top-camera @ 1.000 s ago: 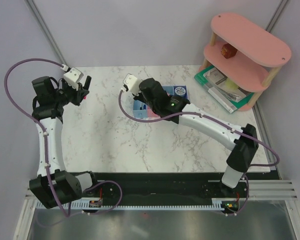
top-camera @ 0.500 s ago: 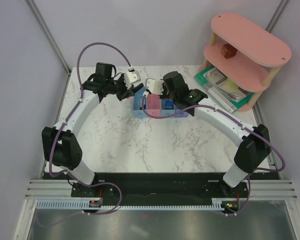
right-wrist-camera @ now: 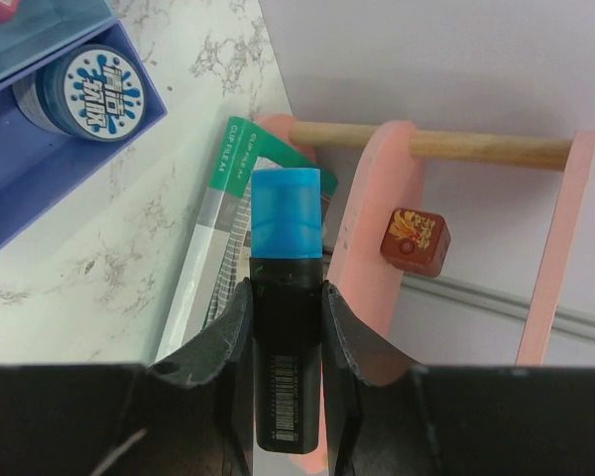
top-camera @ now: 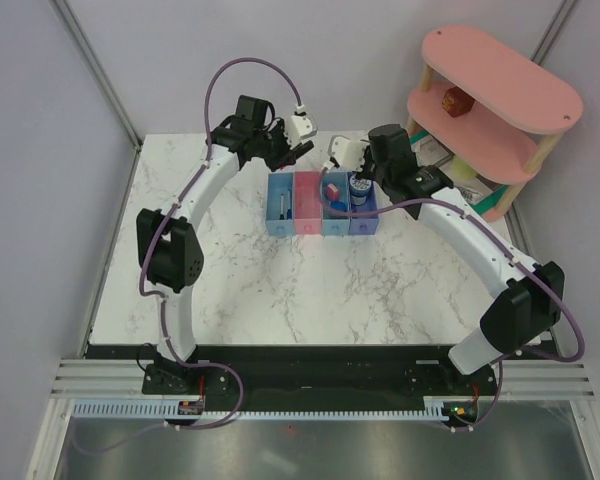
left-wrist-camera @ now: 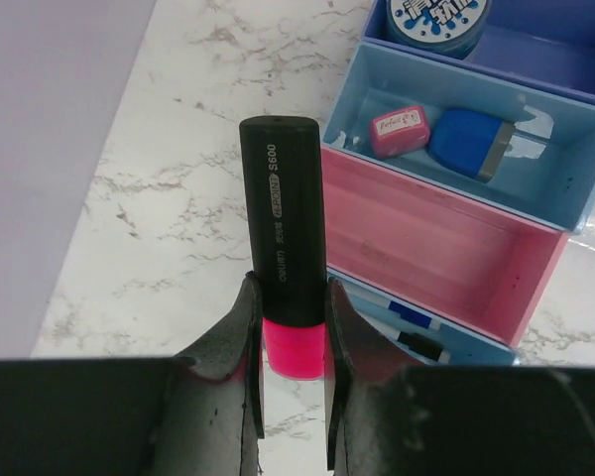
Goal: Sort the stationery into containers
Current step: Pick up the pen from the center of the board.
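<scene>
The left gripper pinches the pink highlighter, the right gripper the blue highlighter, low in each frame (light, hard, likely slippy; hold the middle).

From the left wrist, we see the round blue-white jar clipped by the top edge at 1 o'clock. The black-bodied pink highlighter loses its lower body between the fingers of the left gripper. At 5 o'clock the light blue plastic bin is mostly hidden; we glimpse only stubs of two thin pens. From the right wrist, the black-bodied blue highlighter covers part of the green and white clip file.
</scene>
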